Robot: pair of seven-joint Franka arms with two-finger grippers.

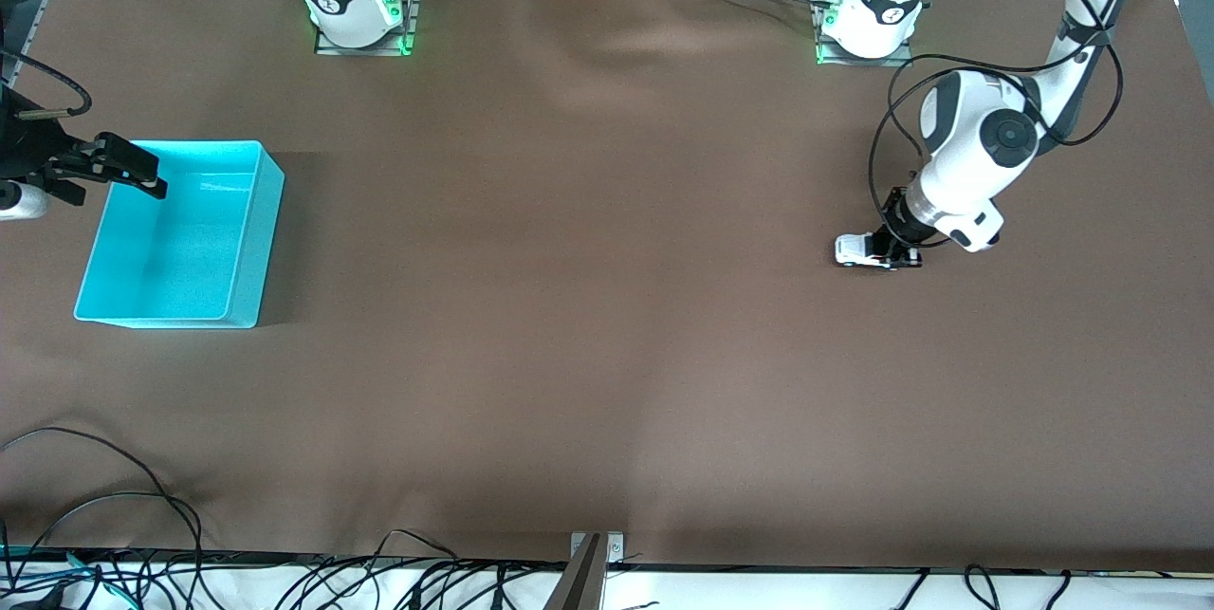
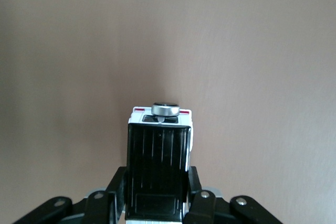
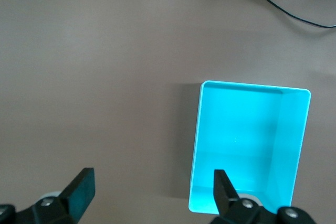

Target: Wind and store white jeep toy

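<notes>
The white jeep toy (image 1: 856, 249) with its black roof (image 2: 159, 153) sits low at the brown table cloth toward the left arm's end. My left gripper (image 1: 899, 255) (image 2: 157, 190) is shut on the jeep's sides, one black finger (image 2: 116, 187) pressed against each flank. A round grey wheel (image 2: 165, 109) shows at the jeep's end away from the wrist. The cyan bin (image 1: 266, 212) (image 3: 296, 145) stands empty at the right arm's end. My right gripper (image 1: 128, 169) (image 3: 152, 190) hangs open over the bin's rim with nothing between its fingers.
Black cables (image 1: 104, 506) (image 3: 286, 1) trail along the table edge nearest the front camera. The two arm bases (image 1: 356, 8) stand at the back edge. Brown cloth (image 1: 588, 287) covers the wide stretch between jeep and bin.
</notes>
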